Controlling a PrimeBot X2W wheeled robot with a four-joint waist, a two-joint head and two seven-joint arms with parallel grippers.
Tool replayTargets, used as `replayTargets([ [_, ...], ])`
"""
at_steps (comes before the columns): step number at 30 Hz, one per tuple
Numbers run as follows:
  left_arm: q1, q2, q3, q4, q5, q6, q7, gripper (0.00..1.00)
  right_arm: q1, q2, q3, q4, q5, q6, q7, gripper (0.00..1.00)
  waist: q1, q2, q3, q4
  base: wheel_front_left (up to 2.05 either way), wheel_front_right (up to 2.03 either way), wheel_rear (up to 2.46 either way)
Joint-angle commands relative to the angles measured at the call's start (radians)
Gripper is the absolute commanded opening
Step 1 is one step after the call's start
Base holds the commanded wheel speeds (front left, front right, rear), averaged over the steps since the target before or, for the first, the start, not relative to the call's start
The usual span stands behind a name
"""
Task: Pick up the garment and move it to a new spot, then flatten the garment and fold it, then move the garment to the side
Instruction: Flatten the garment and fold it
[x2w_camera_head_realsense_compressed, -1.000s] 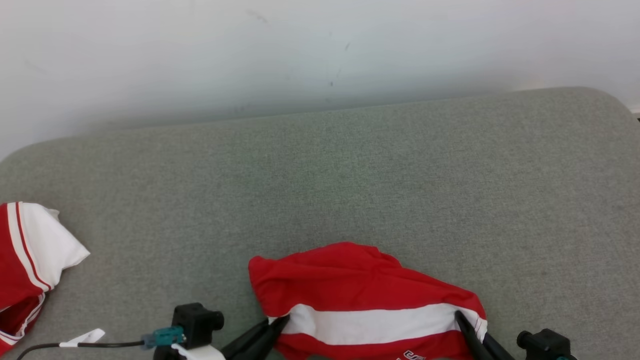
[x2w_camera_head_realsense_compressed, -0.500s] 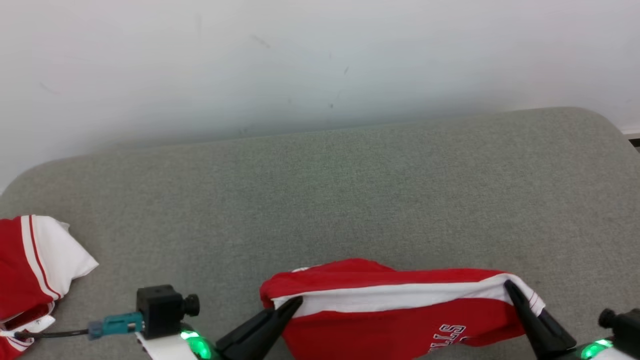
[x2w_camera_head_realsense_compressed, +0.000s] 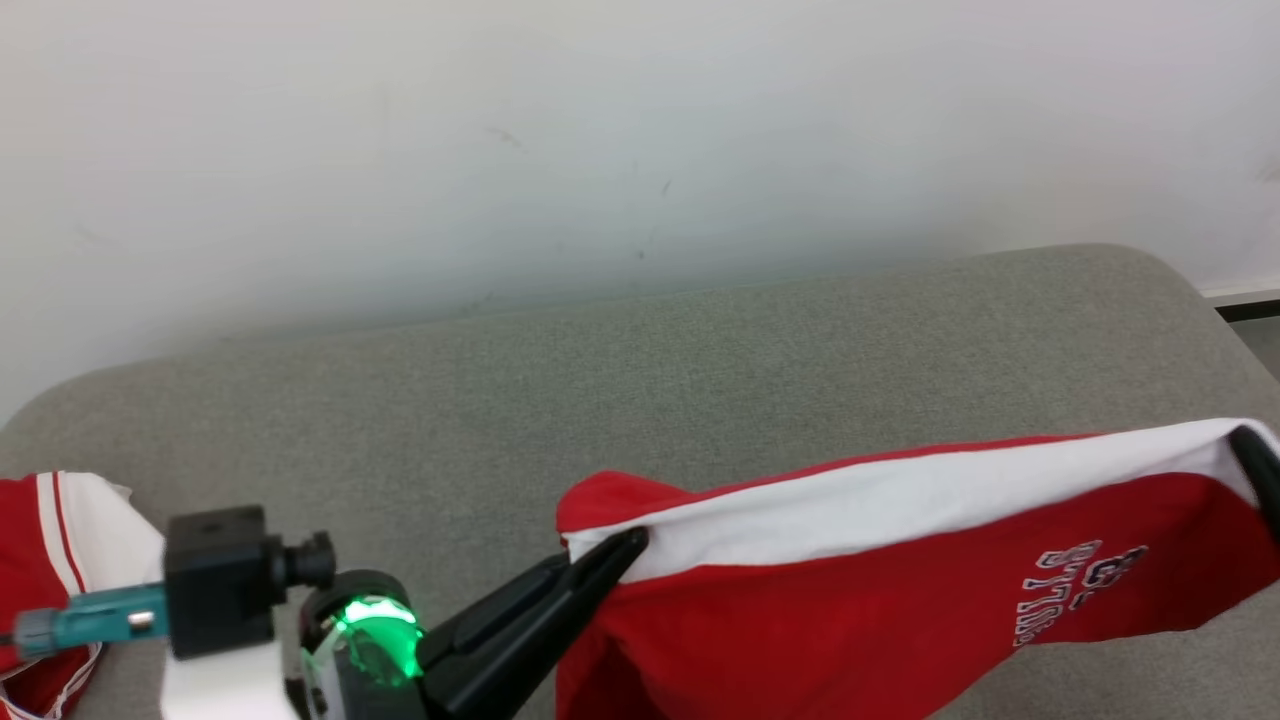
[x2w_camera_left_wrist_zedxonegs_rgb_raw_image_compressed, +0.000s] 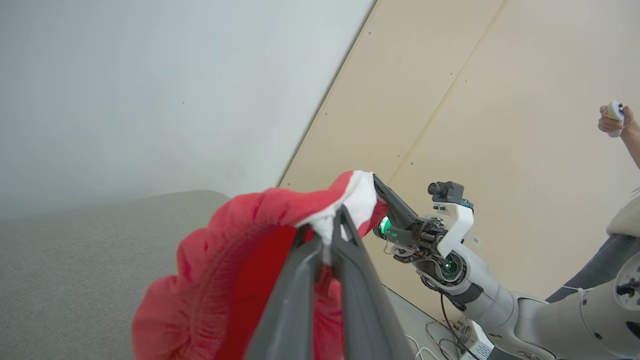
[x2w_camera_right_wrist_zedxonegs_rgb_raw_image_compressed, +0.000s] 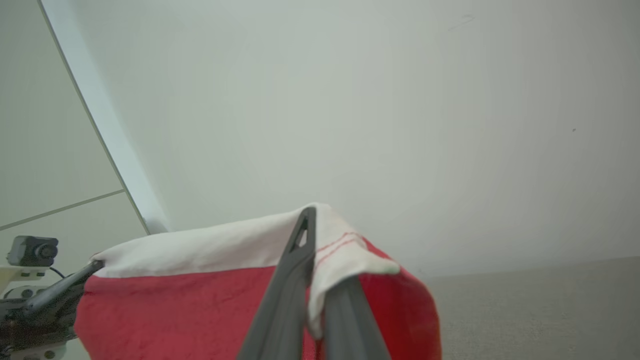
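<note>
just changed: the garment (x2w_camera_head_realsense_compressed: 900, 570), bunched low at the near edge of the bench (x2w_camera_head_realsense_compressed: 700, 380) a second earlier, had come up and been drawn out wide, its white band taut from left to right. the head camera had tilted as well, so part of the shift was the view's own.
left gripper (x2w_camera_head_realsense_compressed: 628, 547): clamped tight on the left end of the white band.
right gripper (x2w_camera_head_realsense_compressed: 1252, 452): clamped tight on the right end, at the picture's right edge.
garment's place: hung between both grippers over the near right of the bench, lettering facing the head. whether its hem cleared the bench could not be told.
meaning for the task: the pick-up looked done and the carry to a new spot seemed under way. flattening and folding were not yet done.
left wrist view added: a person's hand (x2w_camera_left_wrist_zedxonegs_rgb_raw_image_compressed: 612, 120) holding a small controller, far right, beyond the right arm.
head view added: a second red-and-white garment (x2w_camera_head_realsense_compressed: 60, 520) lying at the bench's left edge.
</note>
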Motion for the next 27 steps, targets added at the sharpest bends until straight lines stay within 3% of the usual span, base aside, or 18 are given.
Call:
replayTargets([
  [1, -0.01, 0.008, 0.007, -0.011, -0.01, 0.005, 0.004, 0.0, 0.017, -0.013, -0.015, -0.016, 0.015, -0.002, 0.003, 0.0, 0.0, 0.0, -0.001, -0.003, 0.0, 0.0, 0.0],
  [9, -0.073, 0.062, 0.083, -0.12, -0.087, 0.048, 0.065, 0.0, 0.089, -0.148, -0.223, -0.148, 0.158, -0.003, 0.031, 0.0, 0.0, 0.0, 0.034, -0.016, 0.0, 0.0, 0.0],
  [13, -0.165, 0.084, 0.117, -0.044, -0.114, 0.07, 0.13, 0.0, 0.043, -0.202, -0.28, -0.129, 0.186, -0.003, 0.061, 0.0, 0.0, 0.0, 0.109, -0.006, 0.0, 0.0, 0.0],
  [18, -0.379, 0.054, 0.104, 0.127, -0.089, 0.086, 0.249, 0.0, -0.149, -0.236, -0.226, -0.06, 0.211, -0.003, 0.096, 0.0, 0.0, 0.0, 0.249, 0.015, 0.0, 0.0, 0.0],
  [22, -0.617, -0.018, 0.062, 0.308, -0.003, 0.085, 0.326, 0.0, -0.42, -0.205, -0.115, 0.056, 0.176, -0.003, 0.14, 0.0, 0.0, 0.0, 0.37, 0.036, 0.0, 0.0, 0.0],
  [27, -0.924, -0.147, 0.028, 0.602, 0.122, 0.062, 0.335, 0.0, -0.881, -0.052, 0.024, 0.322, 0.024, -0.003, 0.215, 0.0, 0.0, 0.0, 0.501, 0.052, 0.0, 0.0, 0.0],
])
